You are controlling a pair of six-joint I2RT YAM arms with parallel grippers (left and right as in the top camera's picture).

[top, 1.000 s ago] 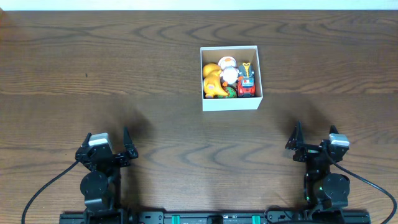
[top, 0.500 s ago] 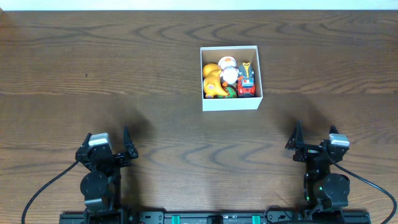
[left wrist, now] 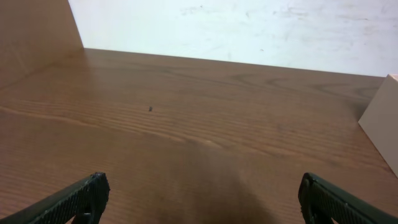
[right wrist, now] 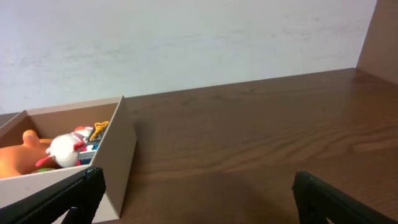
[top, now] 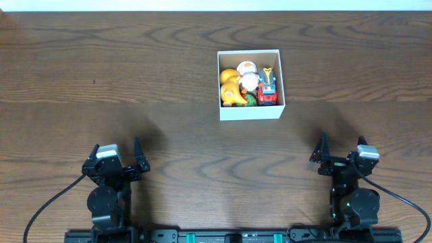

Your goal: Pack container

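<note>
Overhead first: the container [top: 250, 113] sits on the brown wooden bench [top: 135, 81], a bit right of centre and toward the far side, well apart from both arms. It's pretty full already: an orange-yellow duck-ish toy [top: 231, 88] on its left side, a white round toy [top: 248, 79] in the middle, a red toy truck [top: 268, 91] on the right, plus a bit of something green [top: 250, 100] at the near wall that I can't make out. The left pincer [top: 116, 150] and the right pincer [top: 342, 145] are both parked down at the near edge, spread wide with nothing in them. Left wrist cam: two dark fingers [left wrist: 68, 202] poke up from the bottom corners, far apart, bare wood between them, a tiny dark speck [left wrist: 150, 109] on the bench further out, and just a corner of the box at the right edge. Right wrist cam: same deal, the jaws are wide and hold nothing, the box is off to the left ahead, and the orange and white toys peek over its wall.
</note>
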